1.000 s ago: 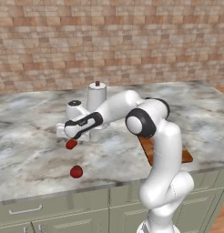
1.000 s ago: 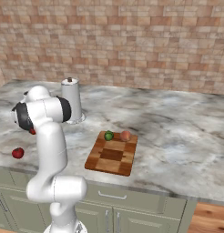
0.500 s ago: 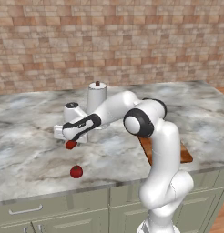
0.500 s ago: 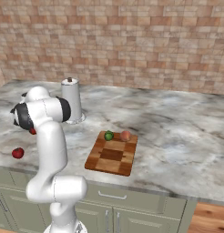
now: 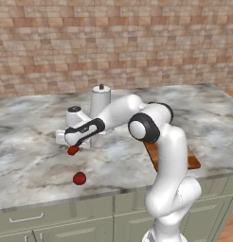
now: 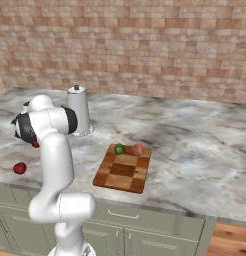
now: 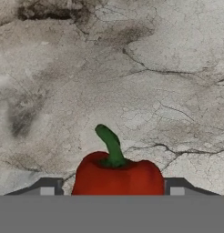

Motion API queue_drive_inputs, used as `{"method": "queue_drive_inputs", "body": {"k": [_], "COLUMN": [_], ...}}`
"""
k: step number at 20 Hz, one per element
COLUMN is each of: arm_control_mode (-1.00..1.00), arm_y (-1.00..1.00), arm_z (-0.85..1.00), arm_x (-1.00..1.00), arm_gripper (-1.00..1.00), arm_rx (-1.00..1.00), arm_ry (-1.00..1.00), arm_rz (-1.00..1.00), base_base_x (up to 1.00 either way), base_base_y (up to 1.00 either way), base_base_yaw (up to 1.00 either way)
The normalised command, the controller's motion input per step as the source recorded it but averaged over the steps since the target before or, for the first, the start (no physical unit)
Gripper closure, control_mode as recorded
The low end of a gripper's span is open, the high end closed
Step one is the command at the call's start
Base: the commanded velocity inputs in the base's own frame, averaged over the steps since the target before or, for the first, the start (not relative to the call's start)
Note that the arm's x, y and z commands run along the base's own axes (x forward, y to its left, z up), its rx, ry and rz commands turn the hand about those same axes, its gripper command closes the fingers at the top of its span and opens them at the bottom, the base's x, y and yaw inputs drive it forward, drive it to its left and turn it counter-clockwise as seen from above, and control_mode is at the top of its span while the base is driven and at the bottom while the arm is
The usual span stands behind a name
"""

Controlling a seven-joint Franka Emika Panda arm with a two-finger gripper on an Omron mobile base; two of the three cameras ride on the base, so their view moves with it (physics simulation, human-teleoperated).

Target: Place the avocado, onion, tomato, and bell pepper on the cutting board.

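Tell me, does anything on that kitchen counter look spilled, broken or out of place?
Nothing stands out. The small round red tomato merely sits near the marble counter's front edge, and a white lidded canister stands upright.

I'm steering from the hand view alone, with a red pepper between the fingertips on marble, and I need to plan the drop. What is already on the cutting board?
Observer: The avocado and the onion lie side by side at the far edge of the cutting board.
Operator: And the tomato?
Observer: The tomato sits on the counter near its front edge, nearer the robot than the bell pepper.
Operator: Anything standing close to the arm?
Observer: A white canister stands upright just beyond the forearm, toward the brick wall.
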Motion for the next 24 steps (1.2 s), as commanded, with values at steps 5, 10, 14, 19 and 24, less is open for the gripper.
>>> {"method": "queue_drive_inputs", "body": {"k": [5,10,14,19,24], "arm_control_mode": [-1.00,-1.00,-1.00,-1.00,-1.00], "arm_y": [0.00,0.00,-0.25,-0.86,-0.96], "arm_z": [0.00,0.00,0.04,0.61,0.71], "arm_x": [0.00,0.01,0.01,-0.38,-0.49], "arm_gripper": [1.00,1.00,1.00,1.00,1.00], "arm_rx": [0.00,0.00,0.01,0.07,0.08], "arm_ry": [0.00,0.00,-0.01,-0.06,-0.06], "arm_rz": [0.00,0.00,-0.01,0.00,0.00], "base_base_x": [0.00,0.00,0.00,0.00,0.00], "base_base_y": [0.00,0.00,0.00,0.00,0.00], "base_base_yaw": [0.00,0.00,0.00,0.00,0.00]}}
